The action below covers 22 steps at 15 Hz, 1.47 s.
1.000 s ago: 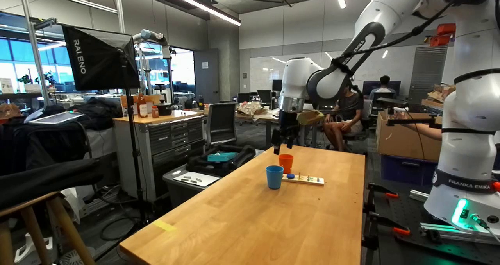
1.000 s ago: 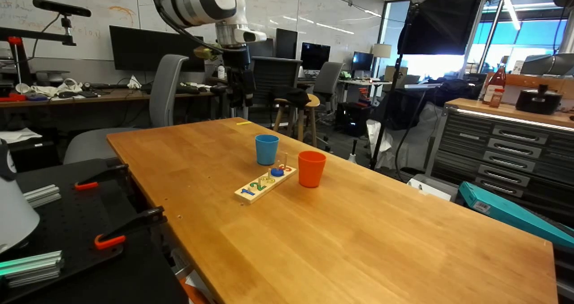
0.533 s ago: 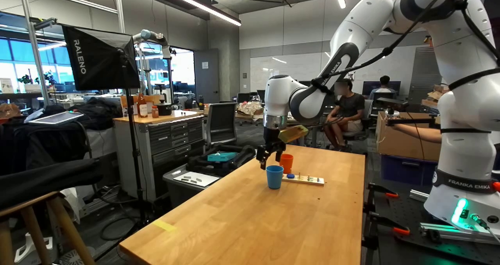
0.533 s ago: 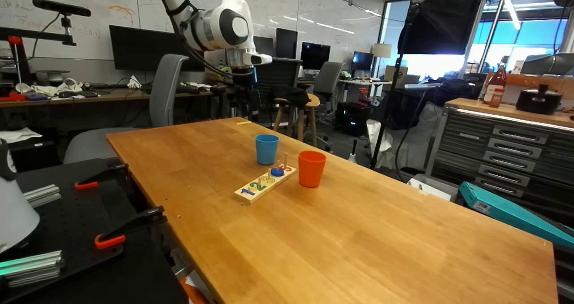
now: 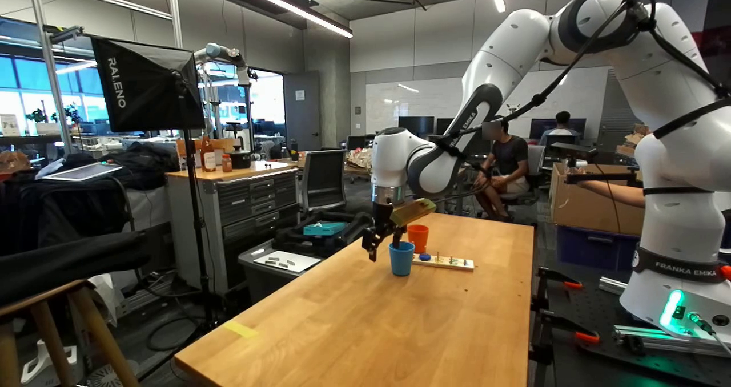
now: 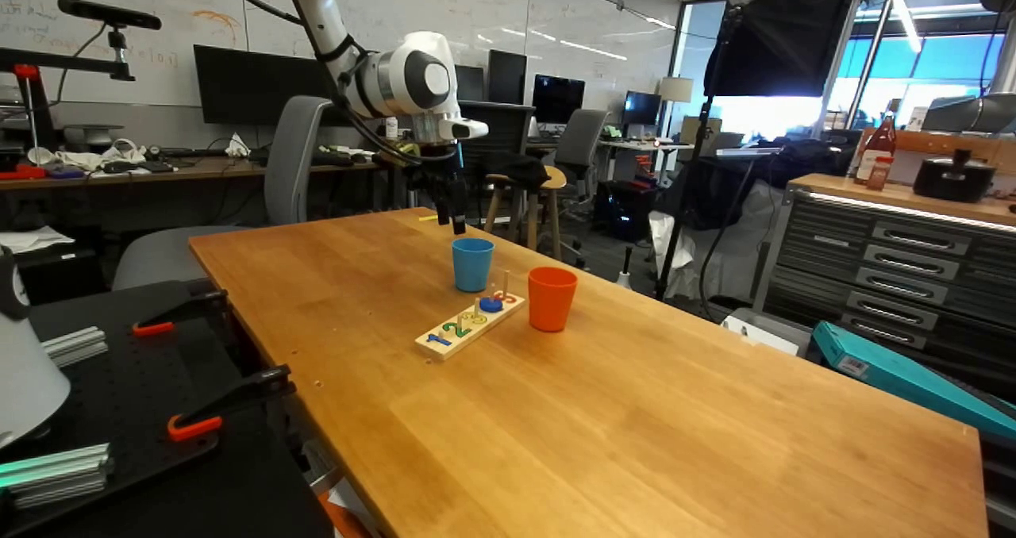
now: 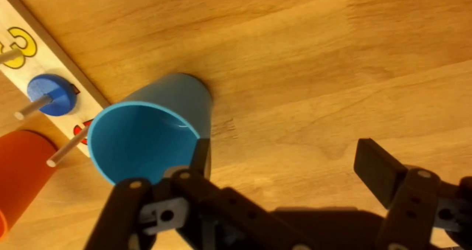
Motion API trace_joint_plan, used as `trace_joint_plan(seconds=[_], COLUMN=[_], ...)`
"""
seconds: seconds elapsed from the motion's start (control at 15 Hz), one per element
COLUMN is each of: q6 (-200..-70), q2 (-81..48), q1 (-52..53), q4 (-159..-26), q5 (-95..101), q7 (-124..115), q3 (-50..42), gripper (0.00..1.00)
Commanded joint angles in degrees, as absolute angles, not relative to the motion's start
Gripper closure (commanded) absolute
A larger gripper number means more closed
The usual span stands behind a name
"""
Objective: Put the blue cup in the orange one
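The blue cup stands upright on the wooden table in both exterior views [image 5: 402,261] [image 6: 472,268] and shows its open mouth in the wrist view [image 7: 143,139]. The orange cup stands upright close by in both exterior views [image 5: 418,238] [image 6: 552,300]; only part of it shows at the left of the wrist view [image 7: 22,169]. My gripper is open and empty in both exterior views [image 5: 385,249] [image 6: 451,222], low by the blue cup's rim. In the wrist view, one finger of the gripper [image 7: 283,150] overlaps the cup's rim; I cannot tell whether it touches. Bare table shows between the fingers.
A wooden number board with pegs and a blue disc [image 5: 445,263] lies beside both cups; it also shows in an exterior view [image 6: 444,346]. A grey bin [image 5: 268,273] stands by the table's edge. Clamps [image 6: 198,427] sit on the robot's black base.
The arm has come down and over from near the orange cup to beside the blue cup's rim. The gripper stays open. Both cups and the number board have not moved.
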<state>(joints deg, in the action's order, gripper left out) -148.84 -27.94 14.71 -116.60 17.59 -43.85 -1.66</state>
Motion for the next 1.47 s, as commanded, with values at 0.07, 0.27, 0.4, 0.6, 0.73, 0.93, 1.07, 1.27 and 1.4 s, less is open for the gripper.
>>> trace_joint_plan(seconds=[0.07,0.27,0.4,0.6,0.73,0.93,1.07,1.27,1.4], q6=[-146.3,-145.5,-145.4,-145.7,-146.0,-146.0,-146.0,-145.9,-145.8], q2=[-30.7,-31.2,-31.4,-32.2,-32.8,-33.6,-33.8,-33.6,-33.4], q1=[16.6,16.4,16.3,16.2,16.3,16.2,16.2,16.1,16.0], q4=[-111.5,-111.0,-111.3,-111.9,-112.0,-111.9,-111.8,-111.6,-111.5], q5=[17.3,17.6,18.0,18.0,17.7,17.4,17.4,17.3,17.2], q7=[-44.8,-44.9,-45.1,-44.6,-44.6,-44.2,-44.1,-43.7,-43.5], q3=[-4.8,-5.9,-6.8,-7.2,-7.1,-7.1,-7.1,-7.1,-7.0], gripper=[0.0,0.0,0.0,0.25,0.34,0.58,0.73,0.92,0.96])
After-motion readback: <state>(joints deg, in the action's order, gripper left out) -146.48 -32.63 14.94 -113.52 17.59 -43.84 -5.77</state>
